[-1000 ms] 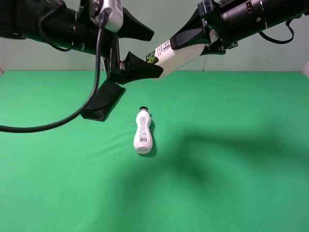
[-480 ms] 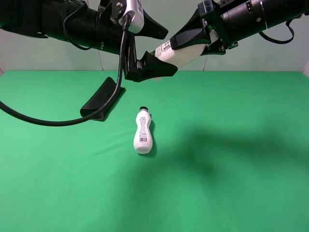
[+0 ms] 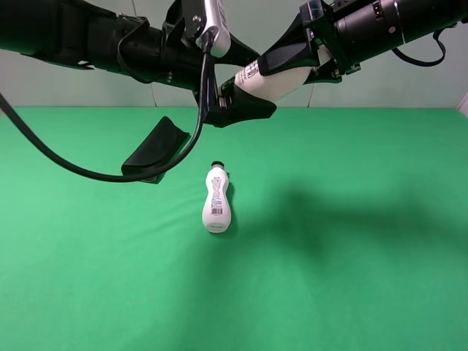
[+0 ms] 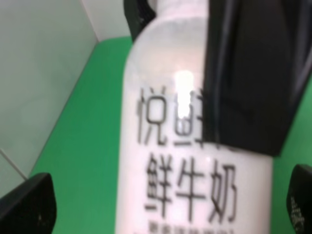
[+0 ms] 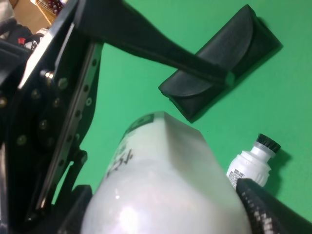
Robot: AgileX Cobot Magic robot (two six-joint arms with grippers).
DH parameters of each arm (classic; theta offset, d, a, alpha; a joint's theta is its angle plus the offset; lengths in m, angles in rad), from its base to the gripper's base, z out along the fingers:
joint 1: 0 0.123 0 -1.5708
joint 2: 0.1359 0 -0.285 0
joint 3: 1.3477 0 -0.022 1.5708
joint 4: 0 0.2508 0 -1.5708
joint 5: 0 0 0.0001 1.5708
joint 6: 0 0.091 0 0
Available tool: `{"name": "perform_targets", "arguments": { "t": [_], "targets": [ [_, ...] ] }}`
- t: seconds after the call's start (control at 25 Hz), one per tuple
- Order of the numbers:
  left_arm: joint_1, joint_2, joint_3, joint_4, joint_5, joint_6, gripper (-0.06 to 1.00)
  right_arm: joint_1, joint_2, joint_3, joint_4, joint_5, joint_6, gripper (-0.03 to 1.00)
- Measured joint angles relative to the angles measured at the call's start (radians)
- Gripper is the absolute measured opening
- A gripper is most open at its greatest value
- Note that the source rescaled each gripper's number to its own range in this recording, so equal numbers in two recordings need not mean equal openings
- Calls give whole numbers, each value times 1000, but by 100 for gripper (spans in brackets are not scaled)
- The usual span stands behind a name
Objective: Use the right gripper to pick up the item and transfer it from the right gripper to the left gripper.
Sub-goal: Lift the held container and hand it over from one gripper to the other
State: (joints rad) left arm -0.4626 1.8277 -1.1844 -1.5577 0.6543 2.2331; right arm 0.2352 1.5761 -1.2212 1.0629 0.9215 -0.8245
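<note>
The item, a stout cream-white bottle with dark characters on its label, hangs high above the green table with my right gripper shut on it. In the exterior high view my left gripper has come in from the left. It is open, with one finger above and one below the bottle's base end. In the left wrist view the item fills the frame between the left gripper's spread fingertips, not clamped. From the right wrist camera, the item sits in the right gripper.
A slim curvy white bottle with a black cap lies on the green table below the grippers. A flat black case lies to its left. The left arm's black cable loops down over the table.
My left gripper has moved right, so its open fingers now straddle the held bottle's base end. The right arm and the bottle have stayed still.
</note>
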Motion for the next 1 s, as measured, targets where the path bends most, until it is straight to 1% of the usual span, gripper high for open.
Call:
{"name": "perform_targets", "arguments": {
  "t": [0.12,0.36,0.8,1.0],
  "targets": [
    [0,14,-16,-8,2,3,89,0,0,0,0,0,0,3],
    [0,22,-22,-63,5,36,89,0,0,0,-1,0,0,3],
    [-15,24,-22,-68,-3,45,89,0,0,0,-2,0,0,3],
    [-21,55,-23,-73,-5,46,88,0,0,0,-3,0,0,3]
  ]
}}
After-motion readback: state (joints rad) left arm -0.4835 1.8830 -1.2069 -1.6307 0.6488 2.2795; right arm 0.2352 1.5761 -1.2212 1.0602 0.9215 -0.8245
